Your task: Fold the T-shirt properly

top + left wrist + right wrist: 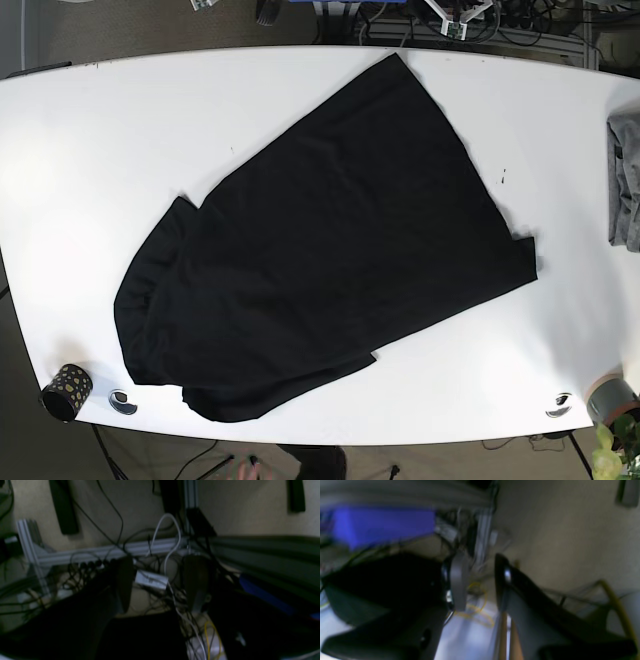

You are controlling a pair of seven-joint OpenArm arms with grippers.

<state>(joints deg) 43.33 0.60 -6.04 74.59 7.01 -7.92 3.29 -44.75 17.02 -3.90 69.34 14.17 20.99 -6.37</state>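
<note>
Fold not begun: shirt [330, 260] lies spread, skewed on bench [90, 130]; both pincers, left [160, 585] & right [477, 582], gape empty off-bench, so next they must reach the shirt's edge.

We find no text, brand, number or sign that we can read in any of the three views. The white tag [151, 579] hanging among the cables in the left wrist view perhaps carries dark print, but the blur leaves it illegible. The black T-shirt [330, 250] shows no lettering on its visible side, and the dark cup [66, 391] at the table corner bears only gold dots, not characters.
</note>
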